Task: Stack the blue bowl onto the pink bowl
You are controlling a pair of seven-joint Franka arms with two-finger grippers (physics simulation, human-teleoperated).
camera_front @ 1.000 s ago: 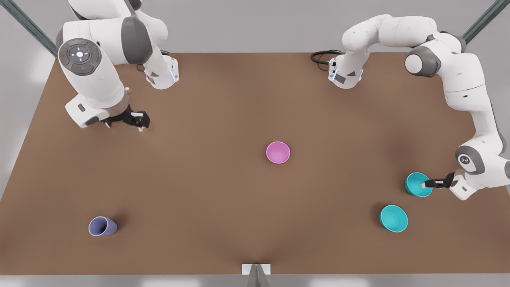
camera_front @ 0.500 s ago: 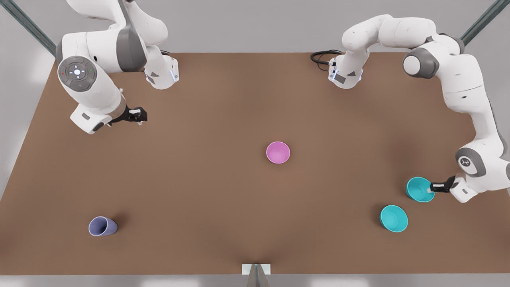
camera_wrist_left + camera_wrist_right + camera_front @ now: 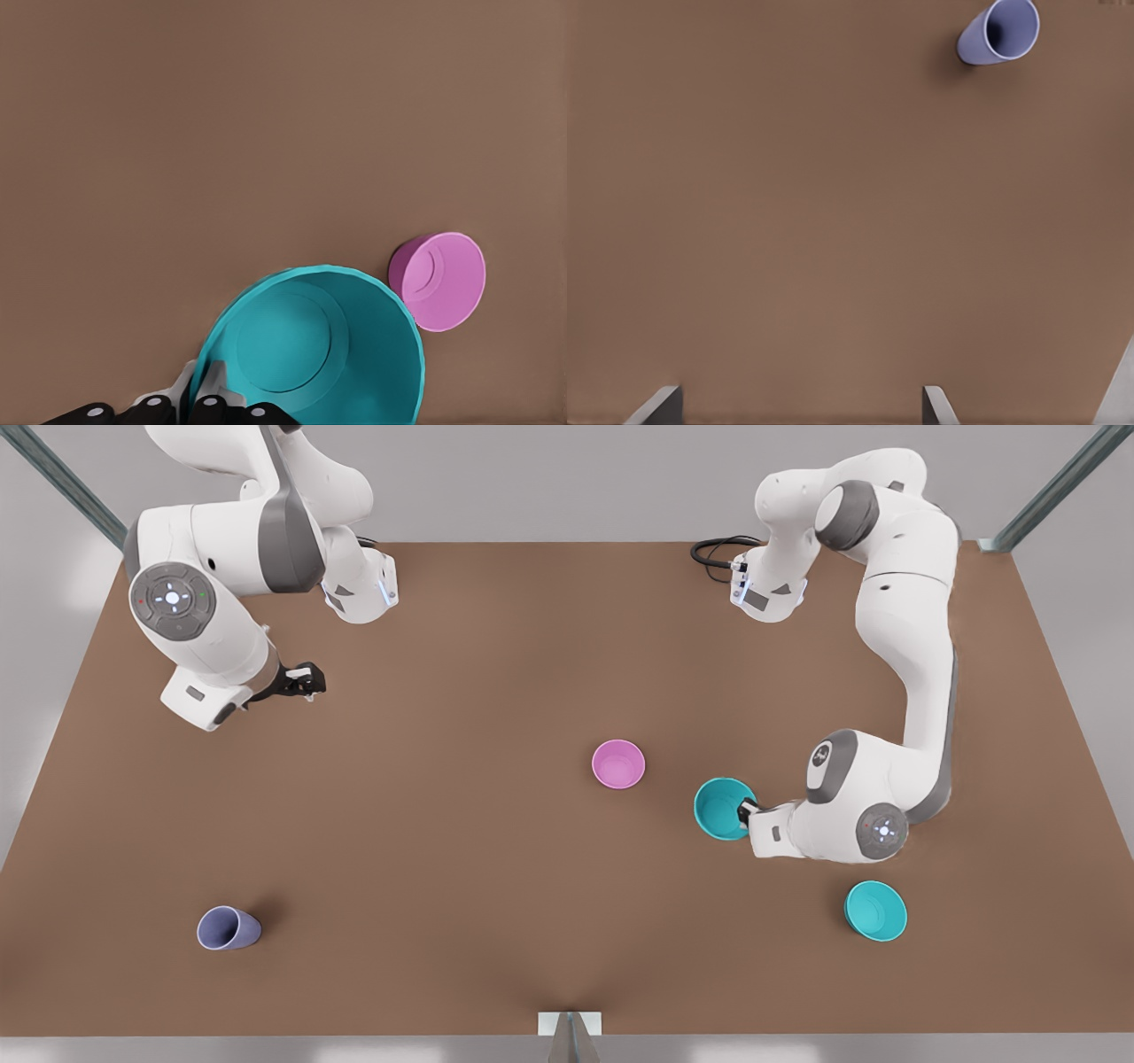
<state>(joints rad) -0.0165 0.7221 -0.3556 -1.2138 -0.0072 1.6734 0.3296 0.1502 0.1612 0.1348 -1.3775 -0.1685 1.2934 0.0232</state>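
- The blue bowl (image 3: 722, 808) is pinched at its rim by the left hand (image 3: 747, 811), on the front view's right; it sits just beside the pink bowl, apart from it, and looks lifted off the tabletop, though that is hard to judge from above.
- In the left wrist view the blue bowl (image 3: 323, 341) is seen from above, with the left hand's fingers (image 3: 205, 390) closed on its edge and the pink bowl (image 3: 440, 281) beyond it.
- The pink bowl (image 3: 618, 763) stands upright near the middle of the tabletop (image 3: 496, 646), nothing in it.
- A second teal bowl (image 3: 875, 910) rests on the tabletop, well apart from the held one.
- The right hand (image 3: 303, 682) waits over the tabletop on the front view's left; its fingers look spread apart.
- A lavender cup (image 3: 228, 928) stands upright near the front view's lower left, and it appears in the right wrist view too (image 3: 999, 31).
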